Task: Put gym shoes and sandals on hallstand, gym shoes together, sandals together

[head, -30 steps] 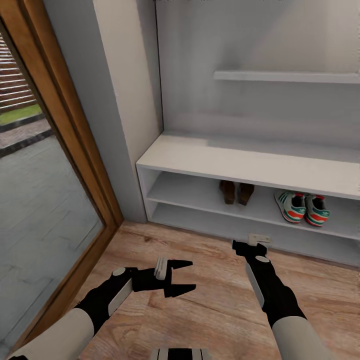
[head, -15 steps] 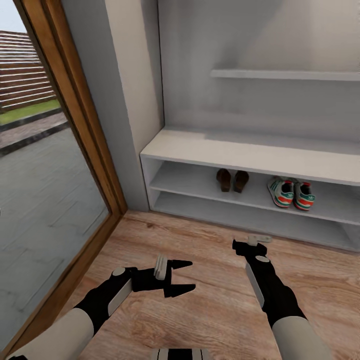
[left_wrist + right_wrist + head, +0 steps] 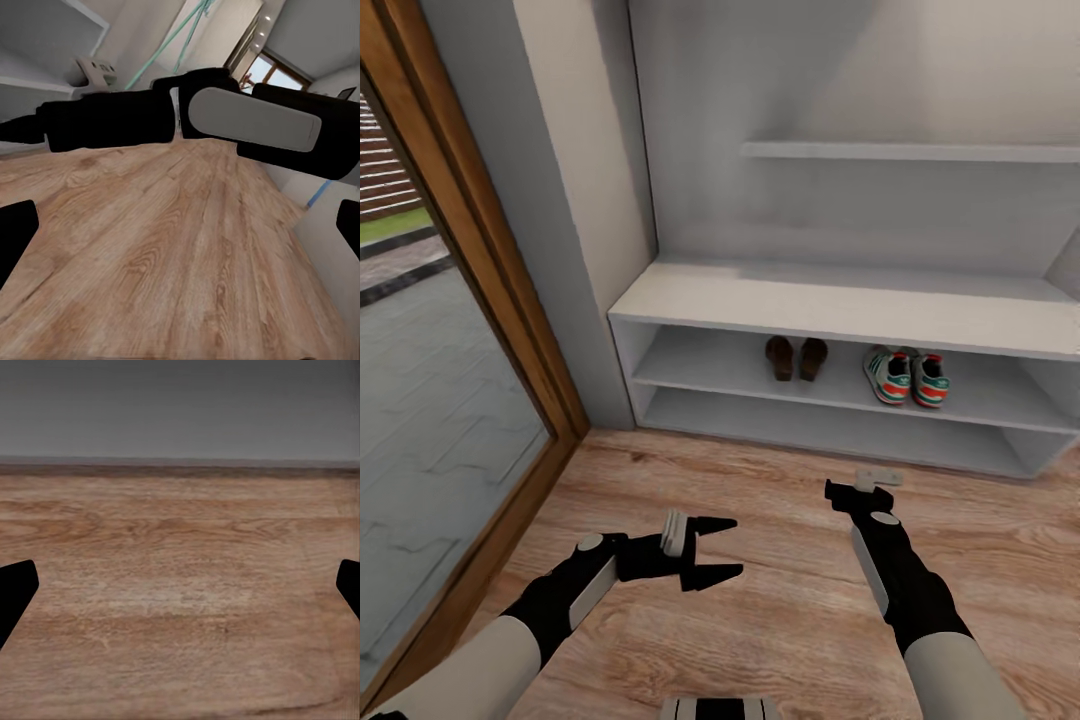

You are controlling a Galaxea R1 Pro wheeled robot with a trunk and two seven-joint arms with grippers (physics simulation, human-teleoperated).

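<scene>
View has swung right since half-second ago; hallstand (image 3: 840, 310) now further left in view. My left gripper (image 3: 718, 550) and right gripper (image 3: 860, 488) both spread, empty, over plank floor (image 3: 780, 600). Glass door (image 3: 430, 380) at left edge.

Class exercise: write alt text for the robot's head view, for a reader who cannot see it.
Two brown sandals and two white-green gym shoes sit paired on the upper open shelf of a pale hallstand. In front, over wood floor, the open left gripper and the right gripper hold nothing.
</scene>
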